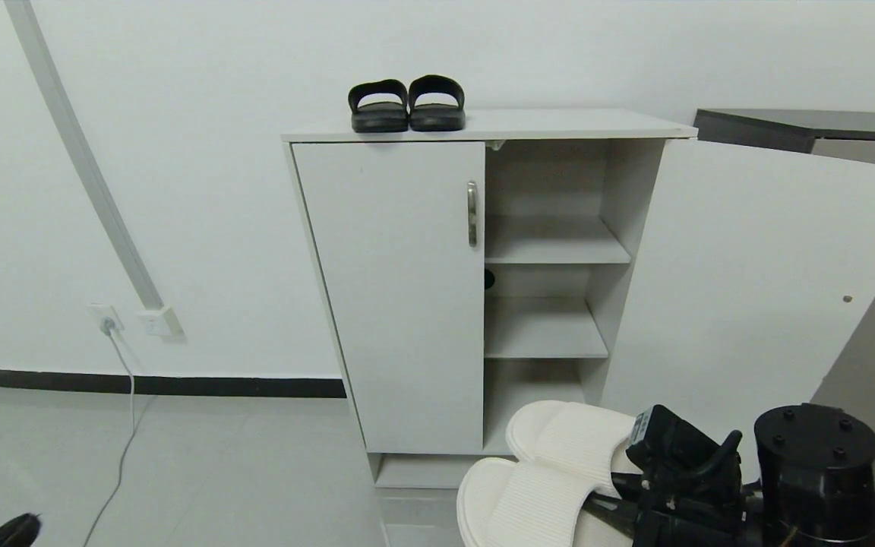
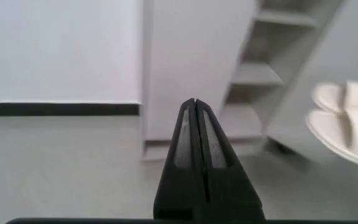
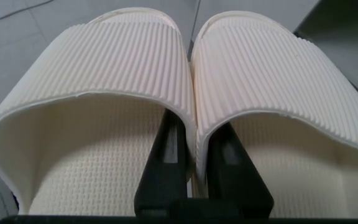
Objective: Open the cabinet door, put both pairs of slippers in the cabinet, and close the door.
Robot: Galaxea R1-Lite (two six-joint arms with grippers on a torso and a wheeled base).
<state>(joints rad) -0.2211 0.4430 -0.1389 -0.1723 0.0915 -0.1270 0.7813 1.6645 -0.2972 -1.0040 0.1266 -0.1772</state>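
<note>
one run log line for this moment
right door open | left door shut | right claw shut on white slippers | left claw shut, holding nothing | black slippers on cabinet top

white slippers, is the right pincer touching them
Touching. The right wrist view shows the right pincer with one finger inside each of the white slippers, pressing their adjoining sides together.

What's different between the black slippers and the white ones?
The black slippers are dark and plain; the white slippers are pale with ribbed straps. The black slippers stand on the cabinet top; the white slippers are held off the floor by the right end effector, low in front of the open side. Both are slide-on pairs, each set side by side.
</note>
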